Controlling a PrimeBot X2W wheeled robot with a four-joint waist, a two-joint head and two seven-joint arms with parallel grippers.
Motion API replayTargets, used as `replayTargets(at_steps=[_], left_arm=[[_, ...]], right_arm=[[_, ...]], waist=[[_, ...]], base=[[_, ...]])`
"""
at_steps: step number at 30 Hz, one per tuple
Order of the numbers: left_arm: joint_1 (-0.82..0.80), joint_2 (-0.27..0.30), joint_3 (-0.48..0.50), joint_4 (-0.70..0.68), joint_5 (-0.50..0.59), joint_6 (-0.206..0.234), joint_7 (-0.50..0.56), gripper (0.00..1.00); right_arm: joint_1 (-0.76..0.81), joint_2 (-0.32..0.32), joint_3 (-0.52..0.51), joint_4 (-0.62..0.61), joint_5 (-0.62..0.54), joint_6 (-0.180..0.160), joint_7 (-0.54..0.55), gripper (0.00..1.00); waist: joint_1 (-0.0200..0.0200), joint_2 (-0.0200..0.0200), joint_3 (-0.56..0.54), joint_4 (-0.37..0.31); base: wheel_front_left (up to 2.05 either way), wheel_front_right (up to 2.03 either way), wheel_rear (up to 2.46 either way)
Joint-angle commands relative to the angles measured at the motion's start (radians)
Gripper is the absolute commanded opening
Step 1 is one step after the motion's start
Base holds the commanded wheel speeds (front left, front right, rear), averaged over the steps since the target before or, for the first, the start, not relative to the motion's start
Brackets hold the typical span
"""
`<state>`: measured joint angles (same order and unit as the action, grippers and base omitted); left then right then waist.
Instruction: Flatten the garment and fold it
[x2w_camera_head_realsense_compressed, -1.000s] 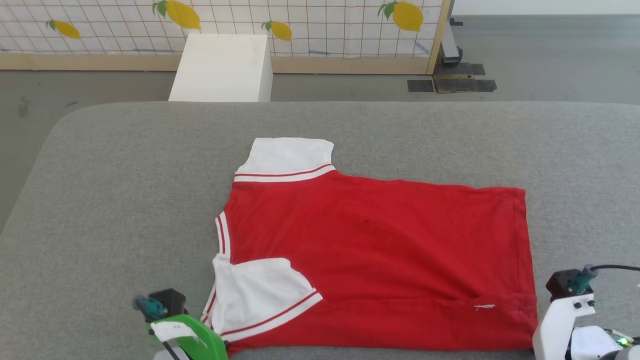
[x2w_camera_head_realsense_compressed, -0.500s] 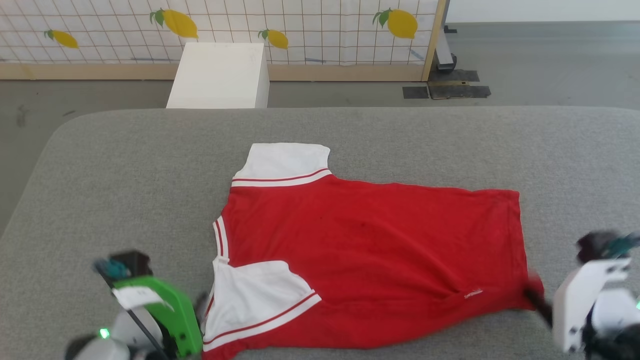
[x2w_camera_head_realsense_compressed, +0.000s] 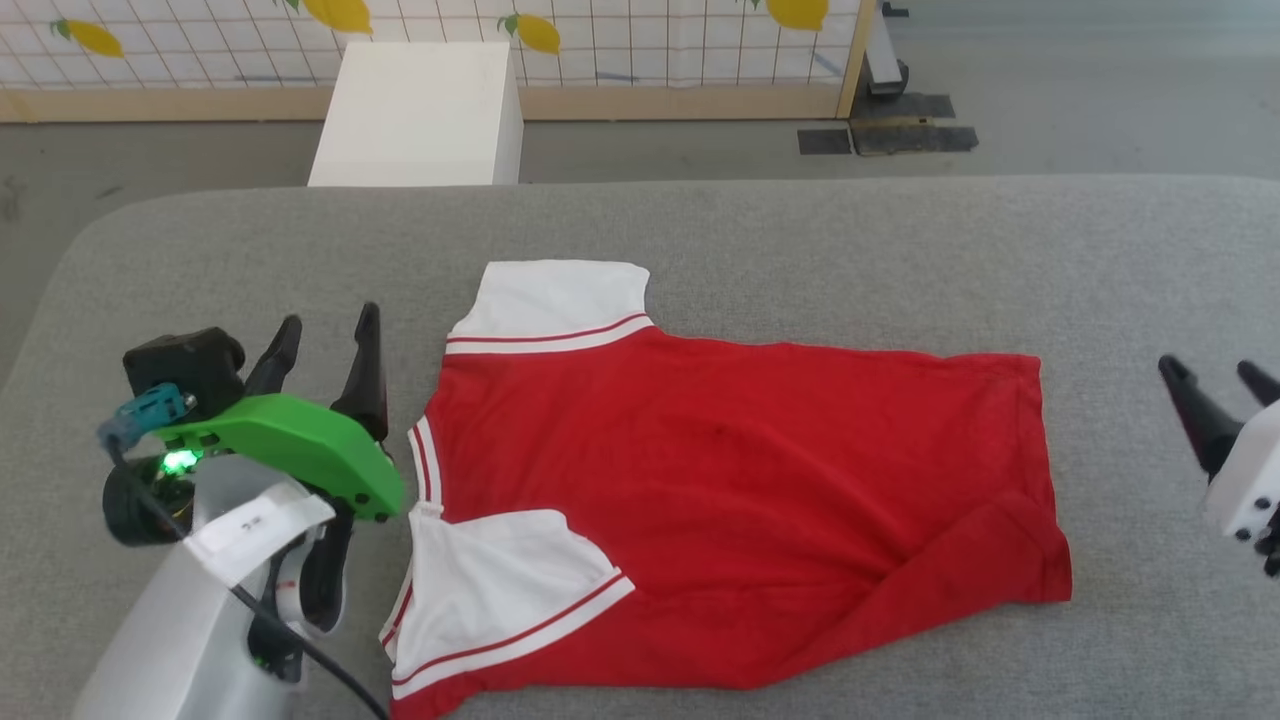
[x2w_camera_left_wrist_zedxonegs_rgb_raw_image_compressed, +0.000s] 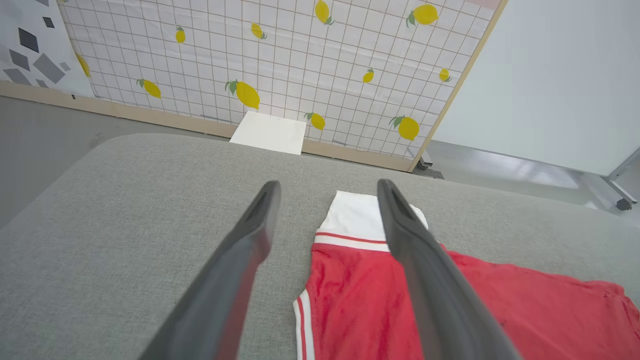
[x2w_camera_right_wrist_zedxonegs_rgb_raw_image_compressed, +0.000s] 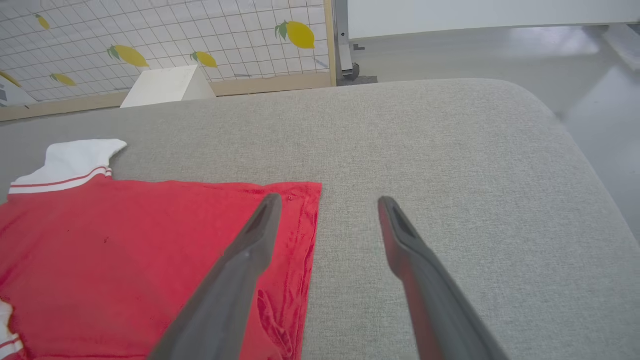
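Lying across the middle of the grey cushion (x2w_camera_head_realsense_compressed: 800, 230), the red shirt (x2w_camera_head_realsense_compressed: 740, 470) is seen with one white sleeve folded onto its body, while the left gripper (x2w_camera_head_realsense_compressed: 329, 315) is held above the cushion's left part and the right gripper (x2w_camera_head_realsense_compressed: 1209, 365) above its right part, both spread wide and empty.

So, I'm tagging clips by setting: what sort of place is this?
Probably a robot test room, not a home: a grey padded table holding a lone shirt, a lemon-print screen on a wooden frame, and bare grey floor.
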<state>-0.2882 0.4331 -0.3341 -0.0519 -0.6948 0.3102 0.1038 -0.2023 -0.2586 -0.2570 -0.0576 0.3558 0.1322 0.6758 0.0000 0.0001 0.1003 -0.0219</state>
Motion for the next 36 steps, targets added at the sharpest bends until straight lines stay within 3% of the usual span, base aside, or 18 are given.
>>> replayTargets(at_steps=[1,10,18,27,36], left_arm=[[-0.031,-0.013,-0.004,0.026,0.021,-0.016,-0.034,1.0],[-0.261,-0.091,-0.075,0.27,0.058,-0.111,-0.082,1.0],[-0.533,-0.143,-0.129,0.522,0.086,-0.157,0.01,1.0],[-0.764,-0.165,-0.19,0.778,0.113,-0.131,0.276,1.0],[-0.81,-0.169,-0.26,0.909,0.118,-0.091,0.612,1.0]], right_arm=[[-0.029,0.002,-0.007,0.003,-0.006,-0.002,-0.008,1.0],[-0.128,-0.023,0.006,0.039,-0.003,-0.002,0.006,1.0],[-0.202,-0.056,0.101,0.06,0.036,-0.002,-0.001,1.0],[-0.217,-0.097,0.196,0.079,0.087,-0.002,-0.037,1.0],[-0.199,-0.117,0.211,0.067,0.102,-0.002,-0.067,1.0]], waist=[[0.0,-0.0001,0.023,-0.006],[0.0,-0.0001,0.133,-0.009],[0.0,-0.0001,0.275,-0.035],[0.0,-0.0001,0.372,-0.083],[0.0,-0.0001,0.4,-0.101]], base=[[0.0,0.0,0.0],[0.0,0.0,0.0],[0.0,0.0,0.0],[0.0,0.0,0.0],[0.0,0.0,0.0]])
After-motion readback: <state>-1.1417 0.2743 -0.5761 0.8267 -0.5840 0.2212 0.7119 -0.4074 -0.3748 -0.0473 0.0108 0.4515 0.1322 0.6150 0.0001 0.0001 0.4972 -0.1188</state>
